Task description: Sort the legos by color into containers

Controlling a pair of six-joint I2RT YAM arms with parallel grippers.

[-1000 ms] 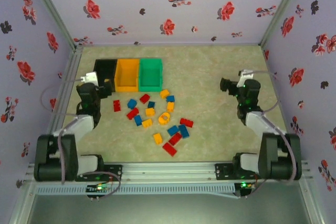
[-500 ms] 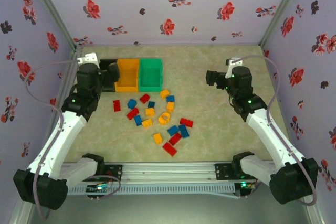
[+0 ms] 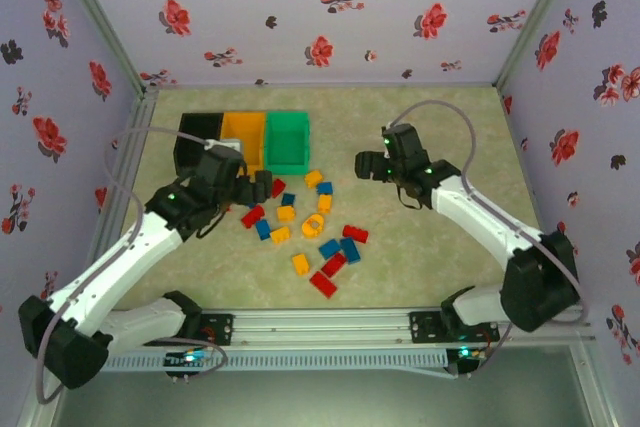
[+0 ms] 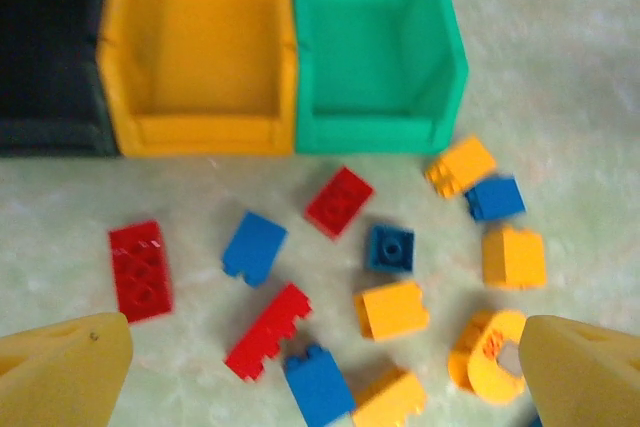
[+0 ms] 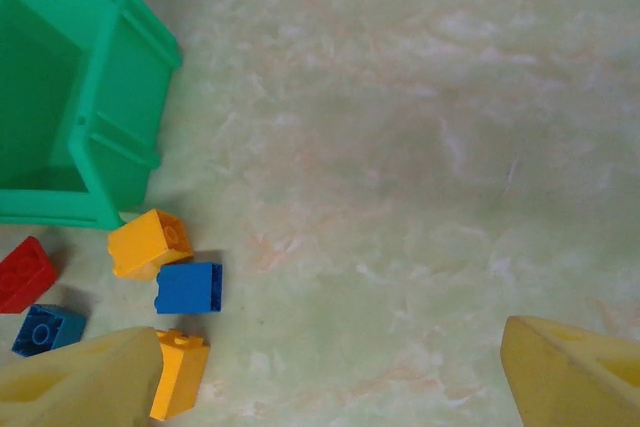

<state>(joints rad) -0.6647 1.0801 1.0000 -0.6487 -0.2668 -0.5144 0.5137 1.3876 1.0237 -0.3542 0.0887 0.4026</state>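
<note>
Your legos (image 3: 286,213) are all loose on the desk (image 3: 430,247), a red, blue and yellow-orange scatter fanning out from just in front of the green container (image 3: 288,155). That green container closes a row of three: the orange-yellow container (image 3: 243,152) touches its left side, and the black container (image 3: 197,142) sits beyond that. Closest in, a yellow-orange brick (image 4: 460,164) and a blue brick (image 4: 495,197) lie off the green container's front right corner, and a red brick (image 4: 339,201) lies straight in front of it. Your left tool (image 3: 258,187) hangs over the scatter, front-left of the green container, spread wide and holding nothing. Your right tool (image 3: 365,165) is out to the green container's right above bare desk, fingers (image 5: 575,377) well apart, nothing between them.
</note>
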